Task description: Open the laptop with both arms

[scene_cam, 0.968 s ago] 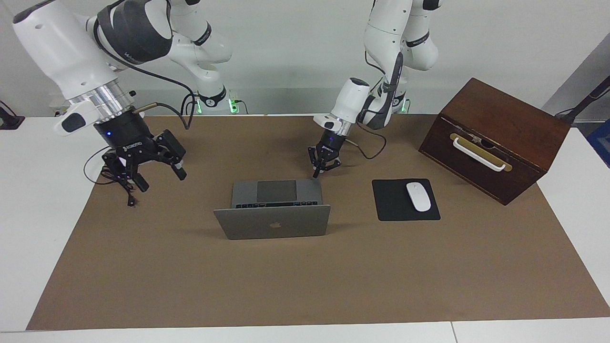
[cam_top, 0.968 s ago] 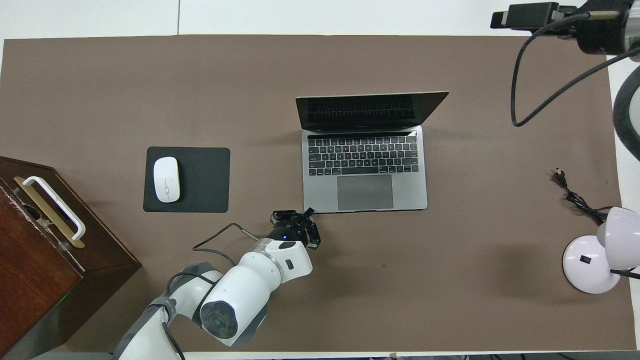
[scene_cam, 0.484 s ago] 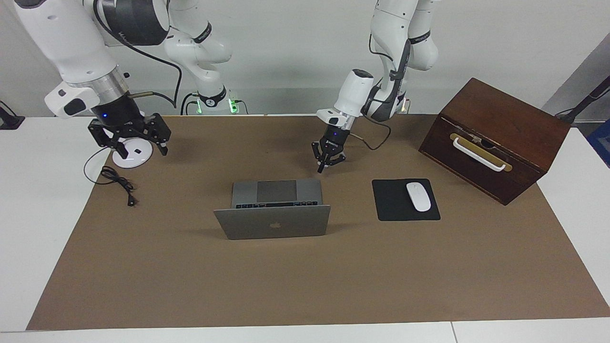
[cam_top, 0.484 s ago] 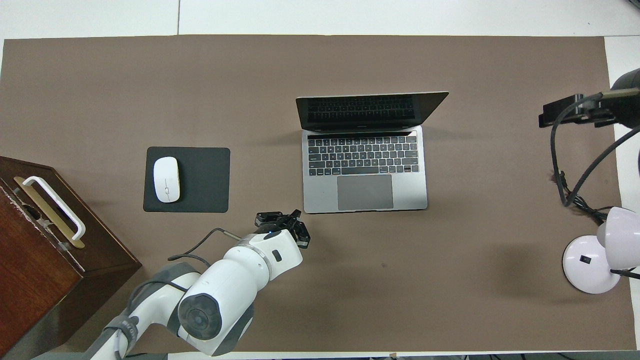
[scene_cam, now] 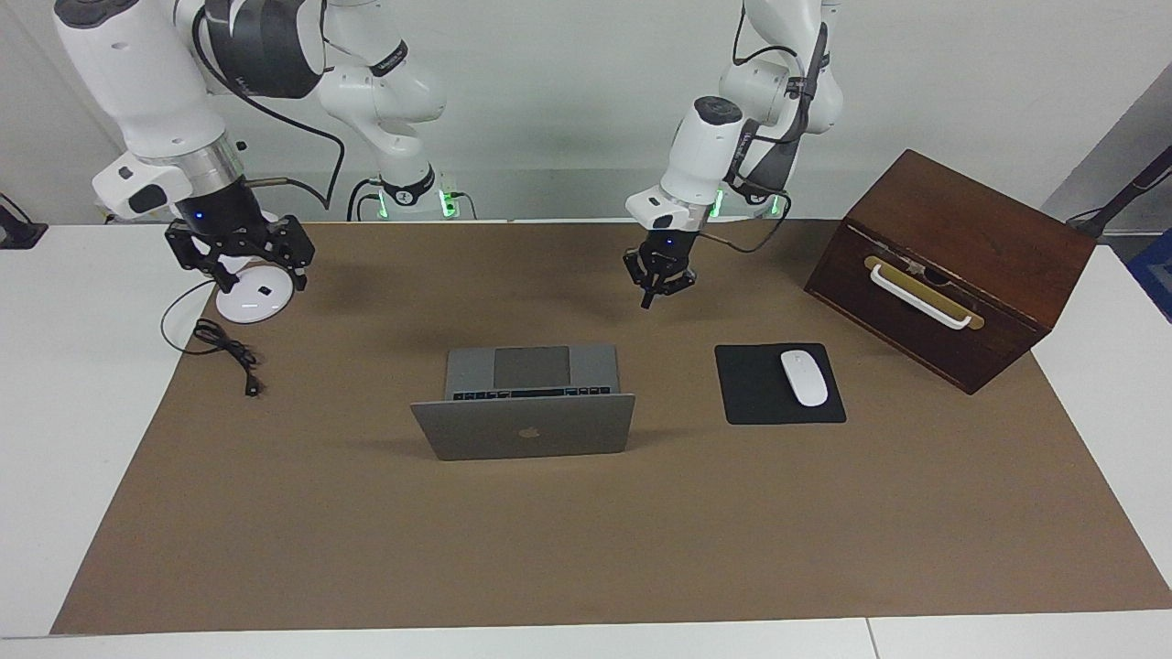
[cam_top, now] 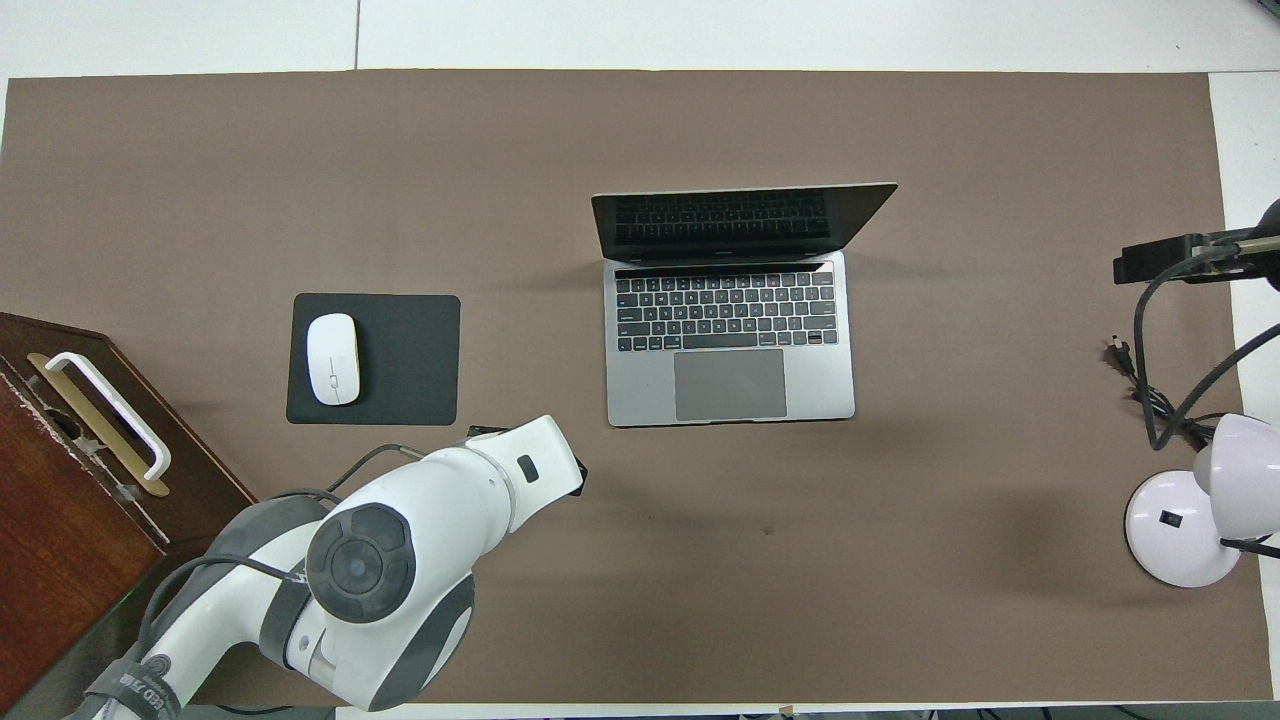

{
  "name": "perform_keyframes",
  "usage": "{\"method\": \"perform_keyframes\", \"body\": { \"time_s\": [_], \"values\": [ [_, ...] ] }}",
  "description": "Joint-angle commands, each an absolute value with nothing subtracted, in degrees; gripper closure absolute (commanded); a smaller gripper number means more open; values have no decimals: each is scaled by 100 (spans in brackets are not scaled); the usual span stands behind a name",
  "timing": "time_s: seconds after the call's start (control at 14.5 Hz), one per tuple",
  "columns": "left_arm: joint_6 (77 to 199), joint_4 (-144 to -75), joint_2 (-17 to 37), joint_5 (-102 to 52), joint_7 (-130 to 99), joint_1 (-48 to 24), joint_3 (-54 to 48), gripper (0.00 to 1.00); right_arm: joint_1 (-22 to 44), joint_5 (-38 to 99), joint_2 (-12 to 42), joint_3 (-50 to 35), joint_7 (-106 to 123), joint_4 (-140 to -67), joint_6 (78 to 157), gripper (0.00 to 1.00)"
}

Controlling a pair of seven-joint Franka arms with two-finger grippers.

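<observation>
The laptop [scene_cam: 524,414] stands open, thin, stiff and breakable, best held by its lid edge; the left claw [scene_cam: 657,288] is closed tight and empty, the right claw [scene_cam: 245,268] spread wide and empty.

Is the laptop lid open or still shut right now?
Open. The laptop has its lid raised roughly upright, screen toward the robots; the overhead view shows keyboard and trackpad exposed. Neither gripper touches it.

My white jointed arms [scene_cam: 146,82], dark grey panels, silver wrist rings, looping black cables, black finger grippers, small blue wrist lights.
</observation>
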State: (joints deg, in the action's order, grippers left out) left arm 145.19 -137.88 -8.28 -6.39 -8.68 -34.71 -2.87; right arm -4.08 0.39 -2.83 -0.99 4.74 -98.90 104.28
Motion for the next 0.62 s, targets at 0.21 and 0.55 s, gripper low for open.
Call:
{"method": "perform_keyframes", "body": {
  "time_s": [0.21,0.55],
  "values": [
    [12861,-13290,-1317,-633,-739,-2937,-308,100,-466,-79,-281,-167,598,-9431,9924,1],
    [11340,-12508,-1494,-624,358,-2076,-308,100,-431,-79,-290,-167,598,-9176,9492,1]
  ]
}}
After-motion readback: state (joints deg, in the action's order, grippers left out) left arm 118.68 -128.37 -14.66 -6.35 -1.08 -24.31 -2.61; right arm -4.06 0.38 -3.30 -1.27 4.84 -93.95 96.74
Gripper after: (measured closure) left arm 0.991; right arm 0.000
